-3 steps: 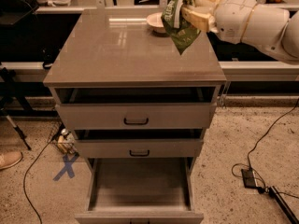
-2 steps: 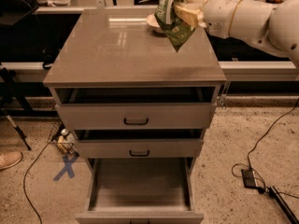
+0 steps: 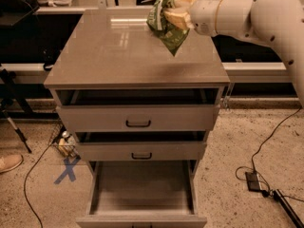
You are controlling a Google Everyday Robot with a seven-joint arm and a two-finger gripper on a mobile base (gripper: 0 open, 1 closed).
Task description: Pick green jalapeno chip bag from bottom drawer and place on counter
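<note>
My gripper is opening on the green jalapeno chip bag, which is still in the air above the back right part of the counter. The bag hangs with its point down, a little above the glossy top. My white arm reaches in from the right. The bottom drawer is pulled wide open and its grey inside is bare.
The two upper drawers with black handles stand slightly open. A blue tape X marks the floor at the left. Cables and a power brick lie on the floor at the right. A tripod leg stands at the left.
My gripper and the bag have moved left over the counter, away from its right edge. The pale bowl behind is now hidden by the bag.
</note>
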